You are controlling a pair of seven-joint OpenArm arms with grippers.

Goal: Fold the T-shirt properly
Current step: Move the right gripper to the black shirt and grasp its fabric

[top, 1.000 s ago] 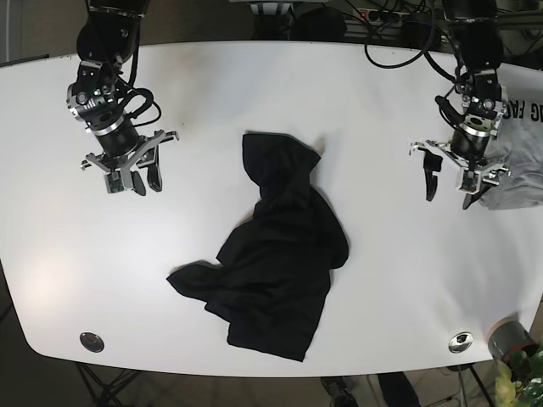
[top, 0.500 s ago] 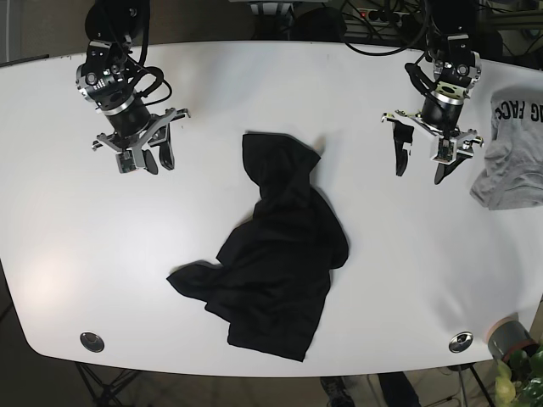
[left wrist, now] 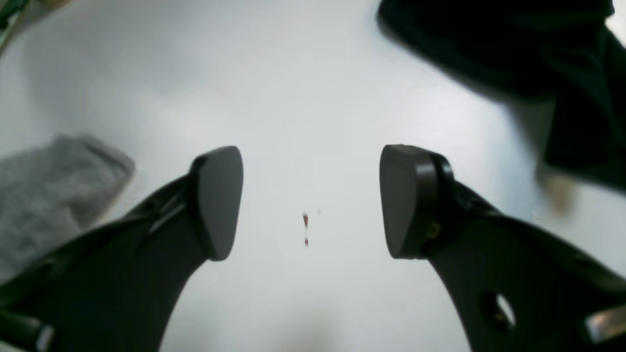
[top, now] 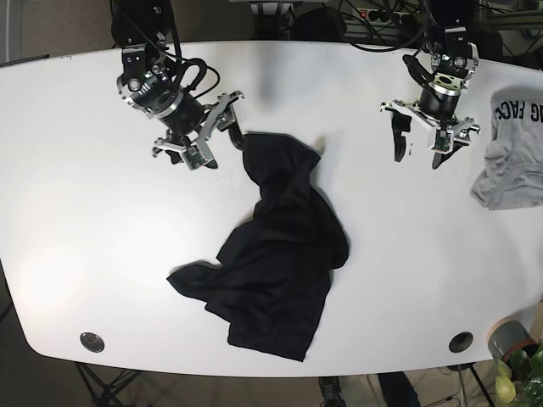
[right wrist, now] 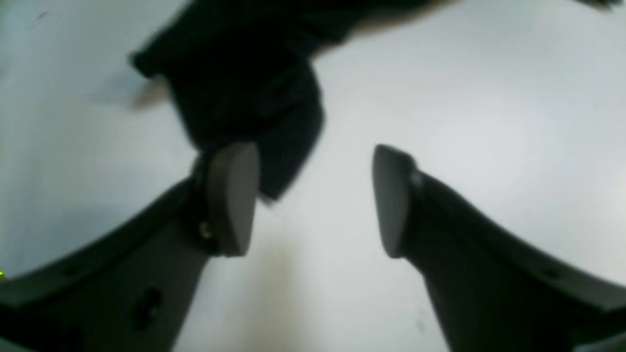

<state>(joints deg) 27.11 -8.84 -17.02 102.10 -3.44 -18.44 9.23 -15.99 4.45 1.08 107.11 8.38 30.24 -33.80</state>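
T-shirt [top: 280, 254] crumpled — edges blurred beside right tool [right wrist: 313, 200].

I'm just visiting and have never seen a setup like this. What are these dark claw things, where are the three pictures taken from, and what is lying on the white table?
You are looking at a robot with two arms, each ending in a two-fingered claw called a gripper. One picture looks down from overhead on the whole white table. The other two come from small cameras on the wrists, looking out between the fingers. The right gripper is at the upper edge of a crumpled black T-shirt, which the robot is meant to fold. The left gripper hangs over bare table, between the black shirt and a grey shirt lying at the table's edge. Both grippers are open and hold nothing.
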